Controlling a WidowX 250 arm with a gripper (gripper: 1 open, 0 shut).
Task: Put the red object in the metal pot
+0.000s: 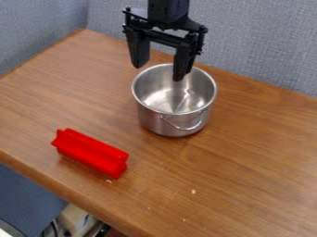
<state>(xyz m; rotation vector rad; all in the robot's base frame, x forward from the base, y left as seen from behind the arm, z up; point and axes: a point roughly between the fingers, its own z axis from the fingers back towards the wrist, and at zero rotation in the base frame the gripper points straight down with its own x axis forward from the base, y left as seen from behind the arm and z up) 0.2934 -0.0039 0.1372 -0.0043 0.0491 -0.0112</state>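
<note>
The open gripper (161, 68) is positioned above the metal pot (173, 104) at upper center; the red object (92, 153) lies at lower left.

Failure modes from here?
The black fingers hang open at the shiny steel pot's far rim; moving sideways could knock or drag it. The red ridged block lies close to the wooden table's near edge, so a clumsy grasp might push it off.

A wooden table (247, 176) with visible grain stands before a blue-grey padded wall (266, 37).
</note>
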